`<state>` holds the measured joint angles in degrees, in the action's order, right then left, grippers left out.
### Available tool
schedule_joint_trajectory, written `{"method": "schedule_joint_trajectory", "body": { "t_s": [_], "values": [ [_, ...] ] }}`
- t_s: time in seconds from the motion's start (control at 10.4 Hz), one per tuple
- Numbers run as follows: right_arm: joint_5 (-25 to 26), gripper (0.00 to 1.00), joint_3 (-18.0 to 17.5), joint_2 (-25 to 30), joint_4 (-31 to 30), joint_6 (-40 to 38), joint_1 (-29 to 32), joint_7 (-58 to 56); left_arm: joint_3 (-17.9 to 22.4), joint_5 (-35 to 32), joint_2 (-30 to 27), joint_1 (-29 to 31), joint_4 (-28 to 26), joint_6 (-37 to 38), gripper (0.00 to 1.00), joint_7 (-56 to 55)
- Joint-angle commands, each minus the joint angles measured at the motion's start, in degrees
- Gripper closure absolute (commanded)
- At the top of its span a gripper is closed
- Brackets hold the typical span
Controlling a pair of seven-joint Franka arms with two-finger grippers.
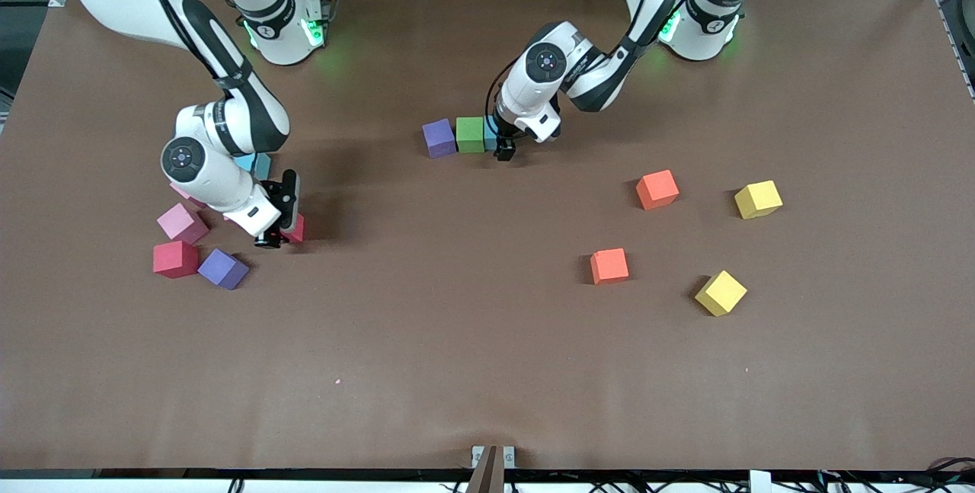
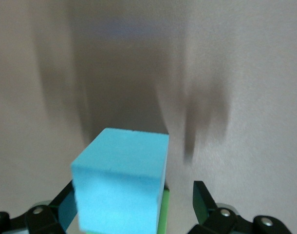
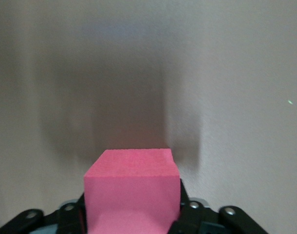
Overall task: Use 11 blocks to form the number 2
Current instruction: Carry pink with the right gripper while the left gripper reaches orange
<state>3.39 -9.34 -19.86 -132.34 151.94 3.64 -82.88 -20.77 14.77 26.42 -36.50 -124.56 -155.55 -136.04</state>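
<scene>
Front view: I'm seeing the left gripper (image 1: 504, 148) sitting down at the table by a row of three blocks: purple block (image 1: 439, 137), green block (image 1: 470, 135), then a light blue block (image 1: 490, 133) touching the green one, mostly hidden by the gripper. The right gripper (image 1: 276, 238) is working low at the cluster toward the right arm's end of the table, with a red block (image 1: 295, 230) peeking out at its fingers. Around it: a pink block (image 1: 182, 222), another red block (image 1: 175, 259), a second purple block (image 1: 223, 269), plus a bluish block (image 1: 254, 164) and a pinkish edge tucked under the arm. Toward the left arm's end, two orange blocks (image 1: 656, 189) (image 1: 609, 265) and two yellow blocks (image 1: 758, 199) (image 1: 720, 292) are lying scattered, well apart.

Left wrist view: the fingers (image 2: 203, 200) are standing wide, released. The light blue block (image 2: 120, 180) is sitting between them with a clear gap on one side, green showing at its lower edge.

Right wrist view: the fingers (image 3: 187, 207) are closing in from both sides of a reddish-pink block (image 3: 133, 192), so I'm reading the claw as not yet clenched on it.
</scene>
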Motion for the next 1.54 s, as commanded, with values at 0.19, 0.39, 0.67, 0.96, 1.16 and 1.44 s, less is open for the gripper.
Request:
{"method": "schedule_joint_trajectory", "body": {
  "t_s": [0.19,0.39,0.67,0.96,1.16,1.44],
  "values": [
    [-1.0,0.88,-0.8,7.2,-0.2,-7.9,1.5,5.4,0.2,-0.6,-9.2,0.3,-0.7,11.3,0.0,0.7],
    [-2.6,0.88,-3.2,9.0,0.0,-9.1,0.3,12.7,0.2,-0.7,-11.0,4.5,0.0,15.1,0.0,3.9],
    [-4.1,0.81,-8.8,9.2,1.4,-8.5,-5.6,40.0,0.1,-5.2,-10.0,16.2,3.7,18.4,0.0,9.6],
    [-3.9,0.8,-8.8,8.6,3.7,-8.4,-17.6,75.6,0.2,-12.1,-3.9,26.4,12.4,18.6,0.0,9.7],
    [-3.8,0.82,-8.8,8.0,5.9,-8.9,-23.6,95.9,0.4,-14.9,2.7,29.7,20.0,18.6,0.0,9.7],
    [-2.2,0.82,-7.5,4.6,10.2,-8.9,-32.9,122.6,3.2,-18.7,12.1,29.6,28.7,18.6,0.0,9.7]
  ]
}}
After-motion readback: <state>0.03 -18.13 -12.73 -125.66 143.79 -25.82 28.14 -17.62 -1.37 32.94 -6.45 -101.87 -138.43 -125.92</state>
